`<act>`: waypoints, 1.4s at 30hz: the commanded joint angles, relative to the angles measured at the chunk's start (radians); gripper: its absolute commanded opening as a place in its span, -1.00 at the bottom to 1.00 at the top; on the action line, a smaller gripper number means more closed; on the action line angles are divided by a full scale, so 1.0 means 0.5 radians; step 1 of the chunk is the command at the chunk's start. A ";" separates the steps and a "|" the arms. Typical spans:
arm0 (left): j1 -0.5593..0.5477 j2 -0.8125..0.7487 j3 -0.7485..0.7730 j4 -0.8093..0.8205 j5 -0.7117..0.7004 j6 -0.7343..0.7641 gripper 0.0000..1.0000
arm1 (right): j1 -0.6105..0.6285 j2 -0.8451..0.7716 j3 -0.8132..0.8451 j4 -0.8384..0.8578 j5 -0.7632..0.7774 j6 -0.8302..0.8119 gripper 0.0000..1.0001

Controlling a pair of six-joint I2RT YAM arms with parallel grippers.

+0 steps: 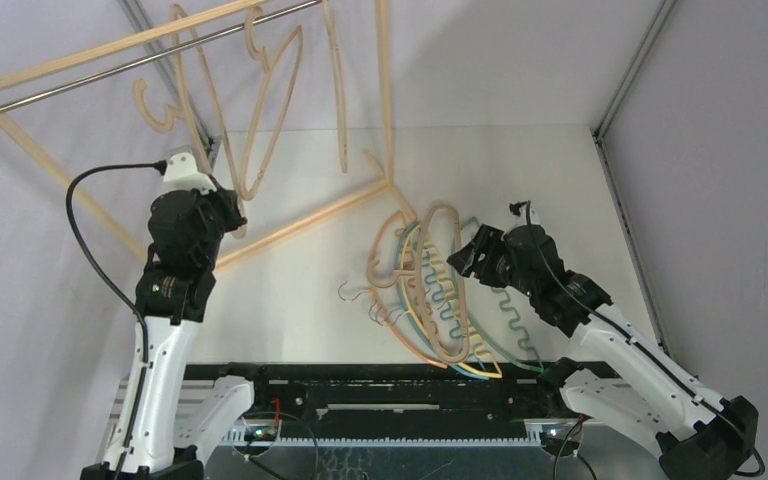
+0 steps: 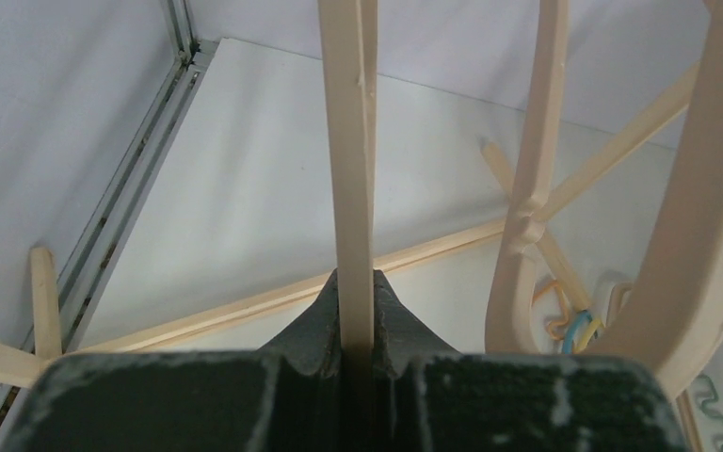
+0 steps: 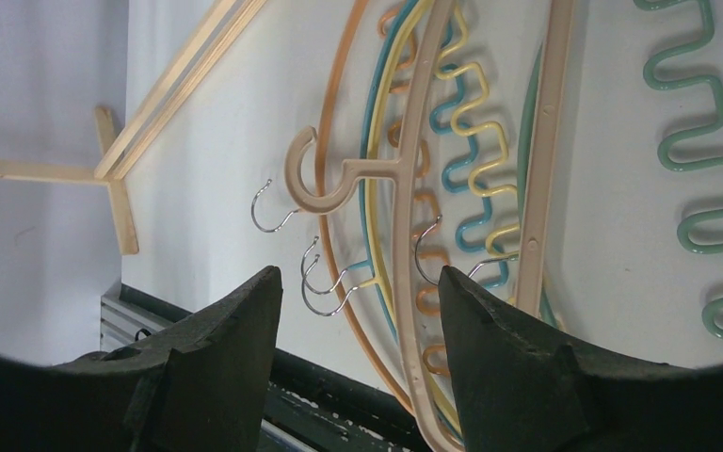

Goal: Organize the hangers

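My left hand (image 2: pixel 356 292) clamps a light-wood hanger (image 2: pixel 348 141) under the rack (image 1: pixel 300 225), while my right hand (image 3: pixel 358 282) hovers partly open over the hanger pile (image 3: pixel 403 169) beside that rack on the tabletop (image 1: pixel 300 300).

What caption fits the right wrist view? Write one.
Open right gripper hovers over the piled hangers.
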 commanded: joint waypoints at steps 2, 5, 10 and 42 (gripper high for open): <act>0.055 0.068 0.148 0.191 0.120 0.075 -1.00 | -0.029 -0.037 0.003 0.030 -0.028 -0.044 0.39; 0.089 0.118 0.166 0.229 0.162 0.067 -1.00 | -0.042 -0.031 0.003 0.029 -0.035 -0.045 0.39; 0.139 0.193 0.227 0.275 0.236 0.051 -1.00 | -0.074 -0.024 0.003 0.029 -0.049 -0.054 0.39; 0.219 0.659 0.466 0.383 0.651 -0.193 -1.00 | -0.230 -0.044 -0.059 0.016 -0.147 -0.082 0.37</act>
